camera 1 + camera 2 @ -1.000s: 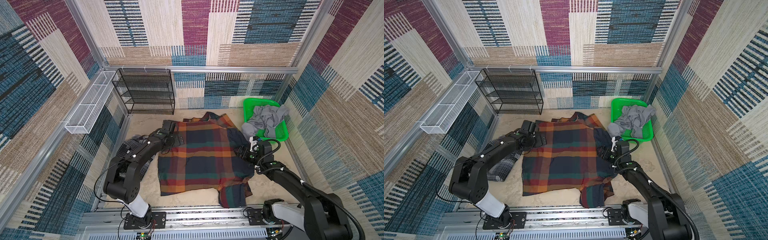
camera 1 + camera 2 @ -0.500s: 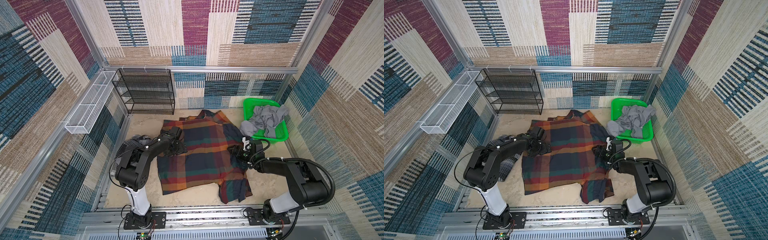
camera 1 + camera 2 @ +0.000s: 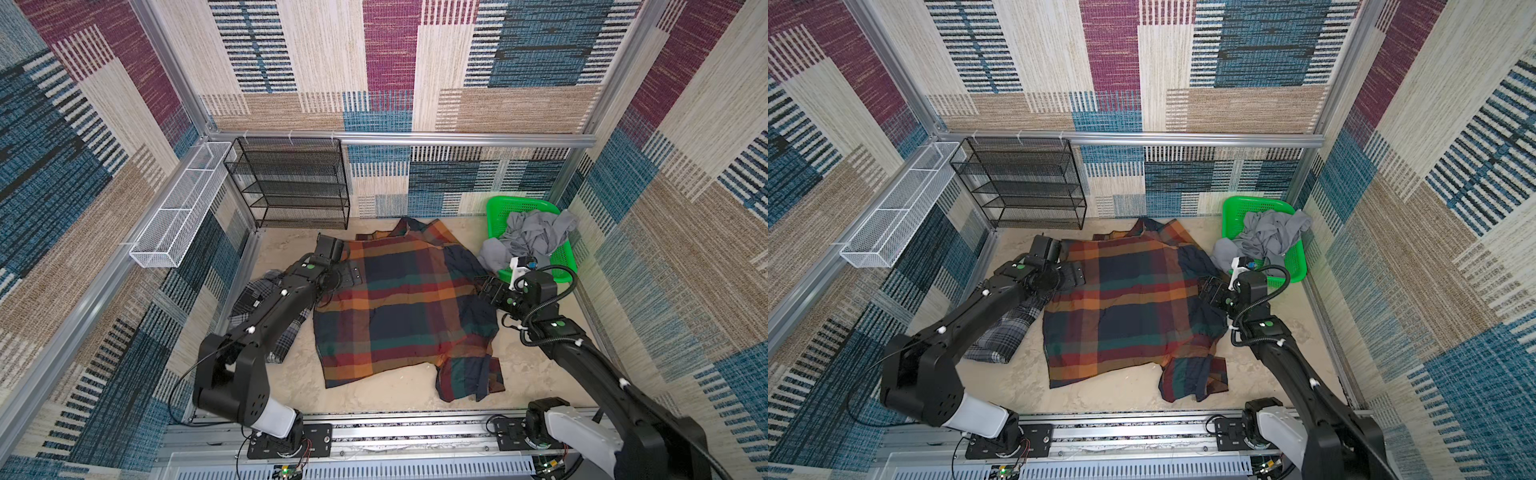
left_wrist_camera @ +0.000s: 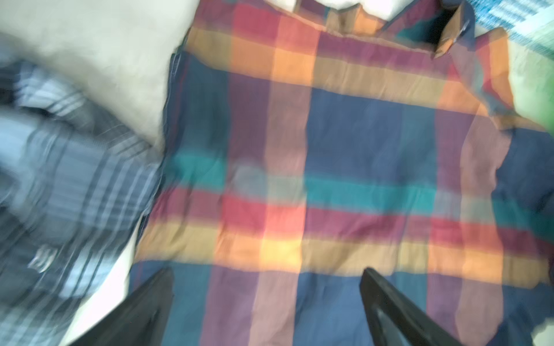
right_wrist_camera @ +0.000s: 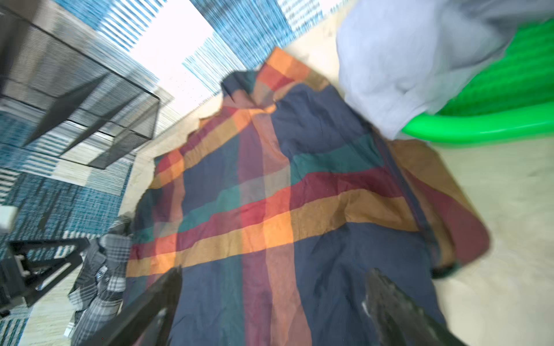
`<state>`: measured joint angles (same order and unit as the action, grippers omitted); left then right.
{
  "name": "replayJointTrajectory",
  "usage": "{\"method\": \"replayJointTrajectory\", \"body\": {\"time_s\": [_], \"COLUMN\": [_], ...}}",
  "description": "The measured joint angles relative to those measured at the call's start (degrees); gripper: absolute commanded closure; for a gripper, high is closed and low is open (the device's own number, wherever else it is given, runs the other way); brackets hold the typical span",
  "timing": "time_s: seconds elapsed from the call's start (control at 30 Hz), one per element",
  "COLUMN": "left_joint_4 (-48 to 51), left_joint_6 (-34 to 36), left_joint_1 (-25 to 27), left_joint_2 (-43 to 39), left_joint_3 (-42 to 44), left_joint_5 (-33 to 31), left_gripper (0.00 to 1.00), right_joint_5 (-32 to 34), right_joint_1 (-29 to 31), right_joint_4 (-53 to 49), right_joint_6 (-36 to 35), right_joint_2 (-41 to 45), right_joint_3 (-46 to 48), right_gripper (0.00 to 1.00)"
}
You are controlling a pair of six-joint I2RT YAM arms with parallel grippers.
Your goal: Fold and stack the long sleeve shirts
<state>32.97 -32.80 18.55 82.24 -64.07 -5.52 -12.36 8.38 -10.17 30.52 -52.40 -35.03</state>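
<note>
The large long sleeve shirt (image 3: 395, 307) (image 3: 1125, 307), in navy, orange, red and green plaid, lies spread on the table with its collar at the back and a bunched sleeve at the front right. The smaller grey-black-white shirt (image 3: 257, 307) (image 3: 1005, 336) lies crumpled left of it, partly under my left arm. My left gripper (image 3: 351, 276) (image 4: 266, 272) is open over the big shirt's upper left edge. My right gripper (image 3: 484, 289) (image 5: 274, 271) is open over its right edge. Neither holds any cloth.
A green basket (image 3: 498, 208) with grey clothes (image 3: 536, 232) spilling out stands at the back right, close to my right gripper. A black mesh shelf (image 3: 291, 183) stands at the back left, and a white wire basket (image 3: 178, 208) hangs on the left wall.
My right jaws have opened wider and the right gripper has risen a little. The left gripper dipped toward the shirt's middle and came back. The shirt has barely shifted.
</note>
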Motion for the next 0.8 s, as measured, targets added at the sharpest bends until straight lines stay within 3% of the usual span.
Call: {"method": "replayJointTrajectory", "body": {"time_s": [0.17,0.43,0.57,0.8], "left_joint_4": [4.42,13.53,15.93,14.67], "left_joint_6": [-7.67,-23.12,-29.53,-35.28], "left_joint_1": [1.33,13.94,18.69,20.83], "left_joint_2": [-14.36,-32.68,-34.49,-28.72], "left_joint_3": [14.91,29.09,32.48,36.92], "left_joint_5": [2.51,2.08,0.04,-0.35], "left_gripper": [0.04,0.01,0.01,0.08], "right_joint_5": [-2.75,-6.78,-6.75,-7.13], "right_joint_1": [0.17,4.48,4.68,4.66], "right_joint_4": [-10.8,-24.0,-26.69,-29.44], "right_joint_6": [-0.85,2.03,2.69,3.04], "right_joint_2": [11.45,22.23,24.74,25.64], "right_joint_3": [1.14,4.31,5.22,5.75], "right_gripper": [0.06,0.07,0.07,0.09]}}
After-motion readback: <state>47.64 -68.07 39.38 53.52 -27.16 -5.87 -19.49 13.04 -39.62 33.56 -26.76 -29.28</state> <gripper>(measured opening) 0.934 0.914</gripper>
